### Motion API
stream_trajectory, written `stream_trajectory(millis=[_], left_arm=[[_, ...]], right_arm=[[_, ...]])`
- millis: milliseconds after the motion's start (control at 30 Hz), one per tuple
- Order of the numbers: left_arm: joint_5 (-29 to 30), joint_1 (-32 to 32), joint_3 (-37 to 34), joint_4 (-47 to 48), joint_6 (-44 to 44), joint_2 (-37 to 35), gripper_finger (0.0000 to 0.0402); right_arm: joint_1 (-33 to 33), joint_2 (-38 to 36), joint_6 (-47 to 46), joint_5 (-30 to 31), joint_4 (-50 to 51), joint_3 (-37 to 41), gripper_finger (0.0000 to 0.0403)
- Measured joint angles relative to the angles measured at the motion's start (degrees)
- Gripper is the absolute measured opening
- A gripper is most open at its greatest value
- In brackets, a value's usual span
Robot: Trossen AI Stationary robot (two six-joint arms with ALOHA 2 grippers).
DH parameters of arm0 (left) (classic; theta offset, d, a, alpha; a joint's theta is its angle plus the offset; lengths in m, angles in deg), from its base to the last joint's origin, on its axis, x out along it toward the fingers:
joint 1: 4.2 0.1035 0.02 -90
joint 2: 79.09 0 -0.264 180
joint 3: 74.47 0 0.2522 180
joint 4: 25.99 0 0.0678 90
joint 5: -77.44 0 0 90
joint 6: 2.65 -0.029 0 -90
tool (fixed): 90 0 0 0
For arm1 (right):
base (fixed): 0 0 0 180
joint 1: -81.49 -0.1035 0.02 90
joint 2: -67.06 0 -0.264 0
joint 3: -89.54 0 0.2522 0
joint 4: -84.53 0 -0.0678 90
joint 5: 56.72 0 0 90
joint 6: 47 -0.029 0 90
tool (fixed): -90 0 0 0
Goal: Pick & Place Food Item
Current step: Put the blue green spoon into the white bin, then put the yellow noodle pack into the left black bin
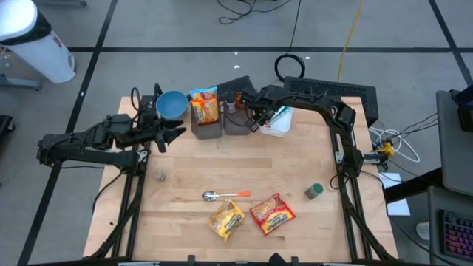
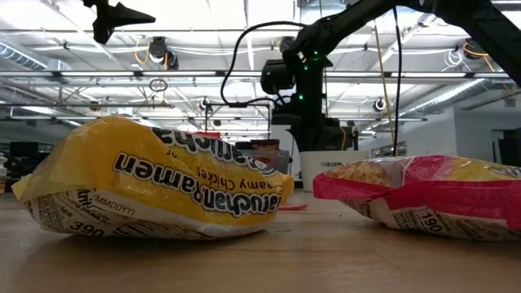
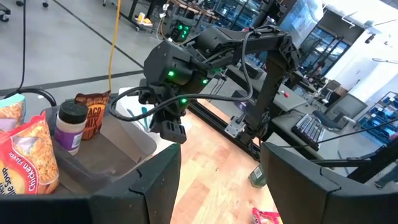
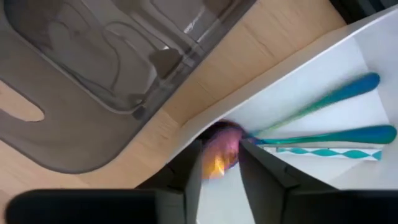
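Observation:
My right gripper (image 4: 221, 168) points down into the corner of a white bin (image 4: 292, 68) at the table's far side (image 1: 279, 122). Its fingers stand open on either side of the purple-and-orange bowl (image 4: 221, 149) of a teal-handled spoon, which lies in the bin beside another teal spoon (image 4: 336, 135). A yellow ramen packet (image 1: 227, 220) and a red one (image 1: 272, 213) lie flat near the table's front. A third packet (image 1: 205, 107) stands in a grey bin. My left gripper (image 1: 174, 135) waits open at the far left, above the table.
A second grey bin (image 1: 235, 118) holds a jar (image 3: 69, 127) and a brown packet. A blue bowl (image 1: 171, 105) stands at the far left. An orange-handled spoon (image 1: 225, 195) and a small green can (image 1: 315, 191) lie mid-table.

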Motion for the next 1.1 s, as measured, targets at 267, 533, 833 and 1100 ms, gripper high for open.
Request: stream_trajectory(millis=[267,533,833,1100], left_arm=[[0.0,0.0,0.0,0.0,0.2,0.0,0.0230],[-0.1,0.0,0.0,0.0,0.2,0.0,0.0230],[-0.1,0.0,0.0,-3.8,-2.8,0.0,0.0230],[-2.0,0.0,0.1,-10.2,-3.5,-1.3,0.0230]], right_arm=[[0.0,0.0,-0.3,0.0,-0.6,0.0,0.0139],[0.0,-4.0,-1.1,-0.1,-0.8,0.0,0.0155],[-0.7,-17.5,-5.7,0.2,-6.7,0.0,0.0155],[-6.3,-28.0,-5.6,0.2,-16.3,0.0,0.0155]])
